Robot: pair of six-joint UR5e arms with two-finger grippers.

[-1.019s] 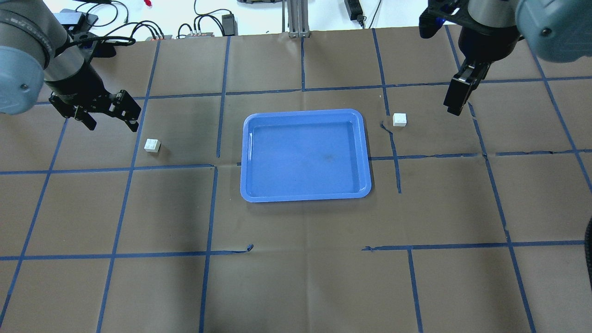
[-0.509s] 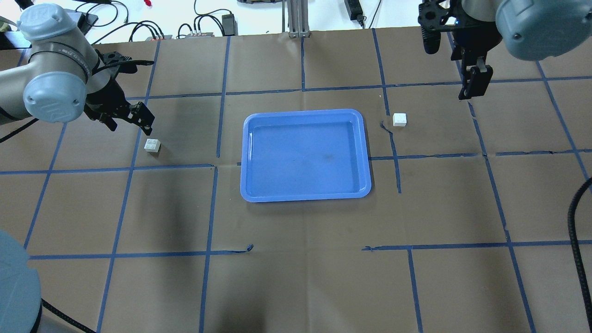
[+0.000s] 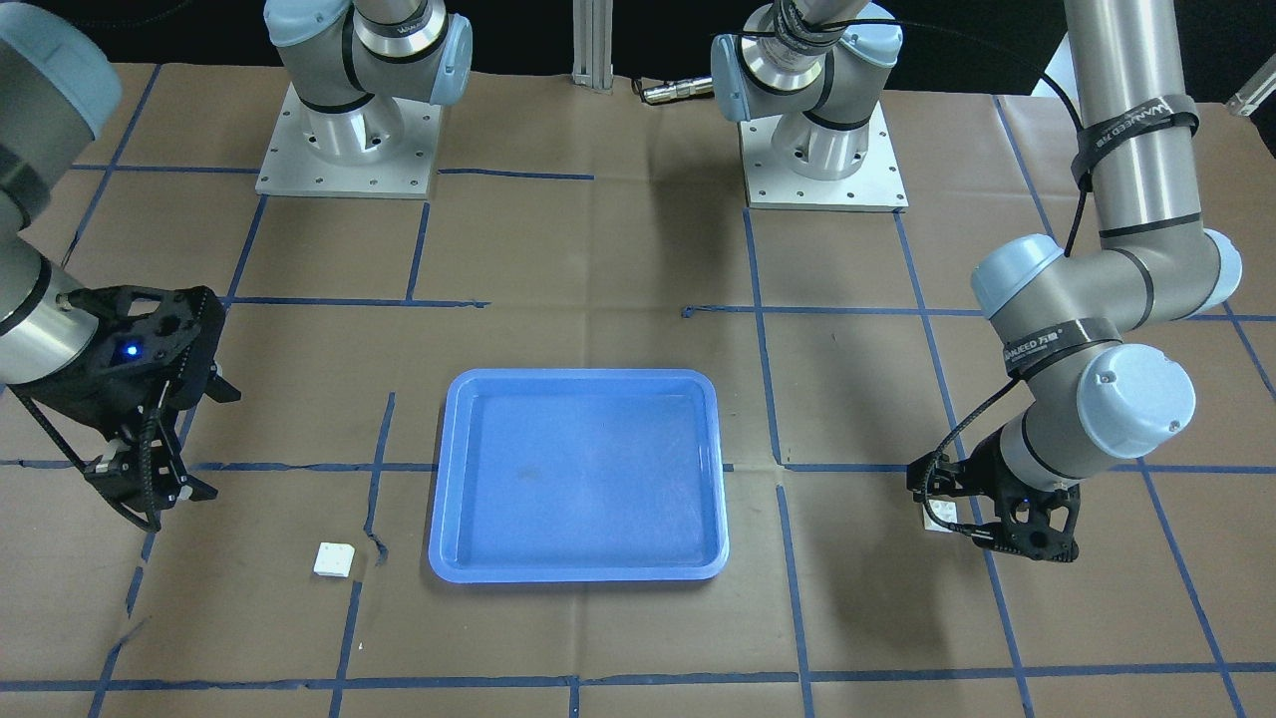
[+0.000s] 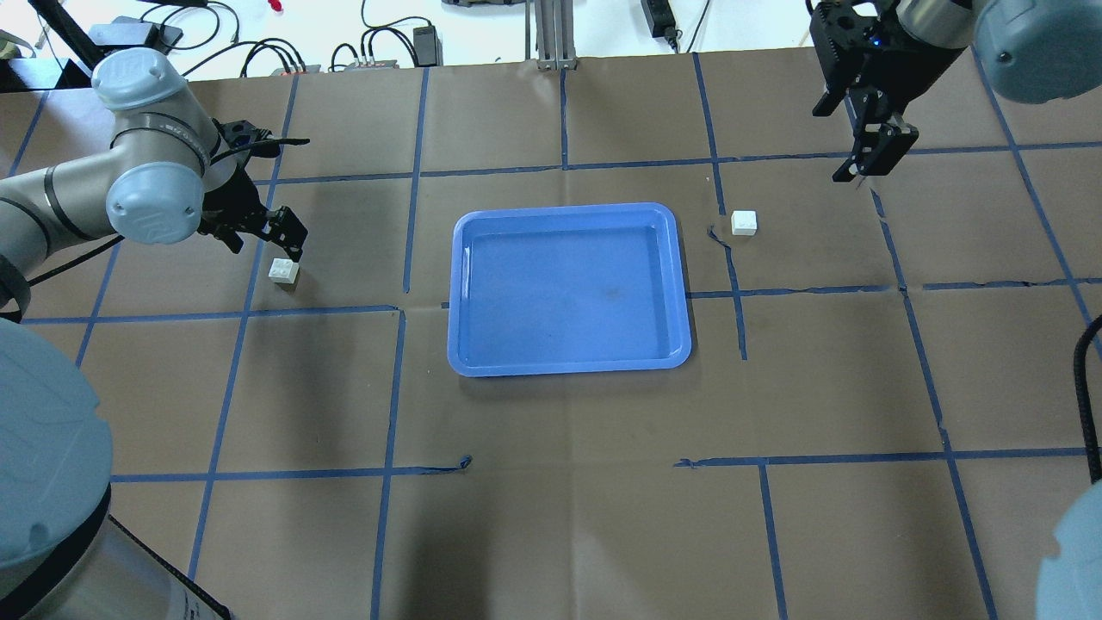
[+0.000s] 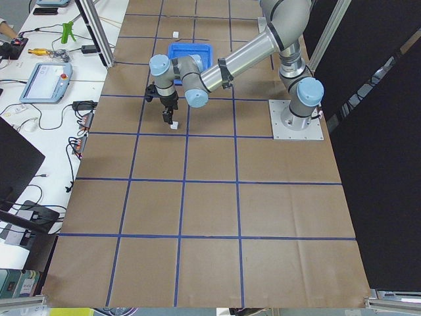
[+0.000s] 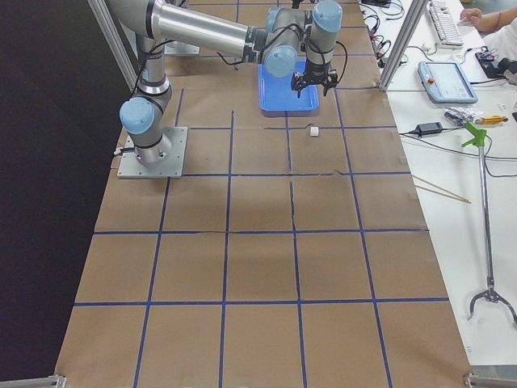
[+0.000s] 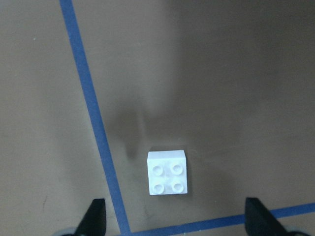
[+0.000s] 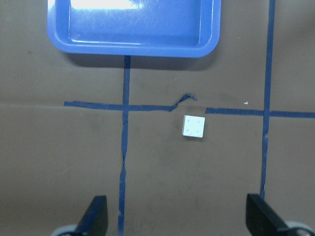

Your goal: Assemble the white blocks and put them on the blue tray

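The blue tray (image 4: 568, 369) lies empty at the table's middle; it also shows in the front view (image 3: 578, 573) and the right wrist view (image 8: 133, 50). One white block (image 4: 283, 271) sits left of the tray, studs up. My left gripper (image 4: 265, 244) hovers open just behind it; in the left wrist view the block (image 7: 167, 172) lies between the spread fingertips (image 7: 96, 216). The other white block (image 4: 744, 222) sits right of the tray. My right gripper (image 4: 854, 168) is open and higher, behind and right of that block (image 8: 194, 126).
Brown paper with a blue tape grid (image 4: 413, 172) covers the table. Cables and power bricks (image 4: 370, 52) and an aluminium post (image 4: 551, 34) line the far edge. The two arm bases (image 3: 344, 150) stand on the robot's side.
My left gripper has moved right and down to just above the left block. My right gripper has pulled back toward the far edge and turned.
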